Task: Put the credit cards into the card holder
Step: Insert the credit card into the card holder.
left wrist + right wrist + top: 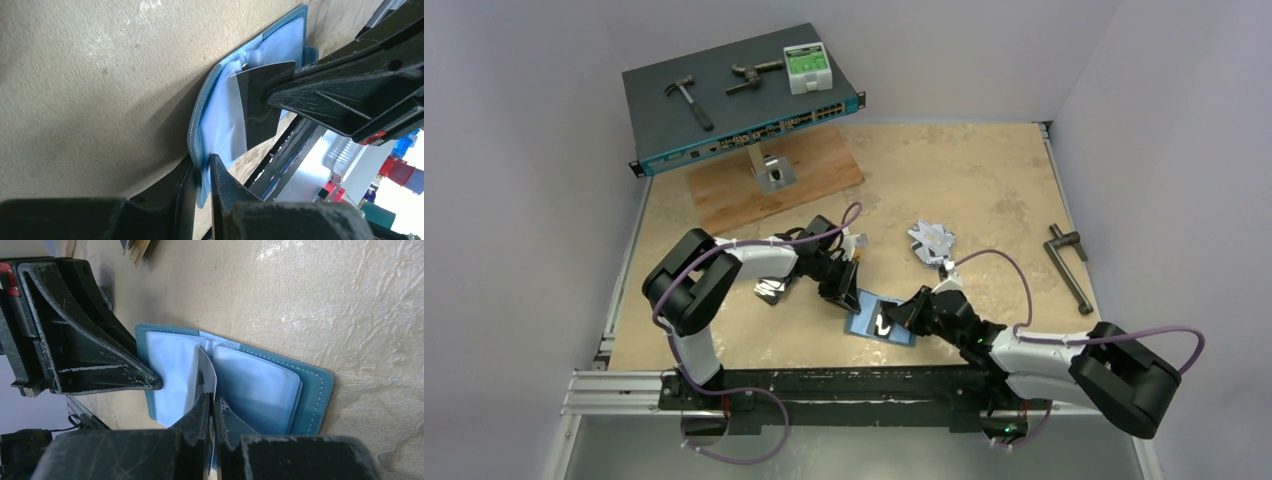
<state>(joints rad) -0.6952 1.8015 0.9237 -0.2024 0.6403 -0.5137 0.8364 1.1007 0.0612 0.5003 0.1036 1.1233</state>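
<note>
Surface: beige stone-look table [984, 180], with plain pale walls [1024, 50] on three sides.

Counts, left to right:
- 1 network switch [724, 130] raised on a stand, which sits on 1 wooden board [814, 185]. It is well beyond the left fingers.
- On the switch: 1 hammer [689, 100], 1 dark metal tool [754, 75], 1 white-green box [807, 68].
- 1 silver-and-dark flat piece [771, 290], probably a card, under the left forearm and behind the left fingers.
- 1 card holder [310, 390], teal, lying open and flat with its clear sleeves up, between the two sets of fingers.
- 1 dark card [260, 100] in the right arm's grip.
- 1 loose pile of cards [932, 241] beyond the right fingers. I can't count them.
- 1 metal clamp-like tool [1069, 265] far right, well apart from both grippers.

Left gripper [202, 170]: fingers pinched on the edge of the card holder's cover, teal rim between them.

Right gripper [210, 407]: fingers clenched on the dark card, held on edge. The card's far end is at the holder's centre fold between the two sleeves. How far in it sits I can't tell.

The tips of the two grippers are near each other over the holder.
</note>
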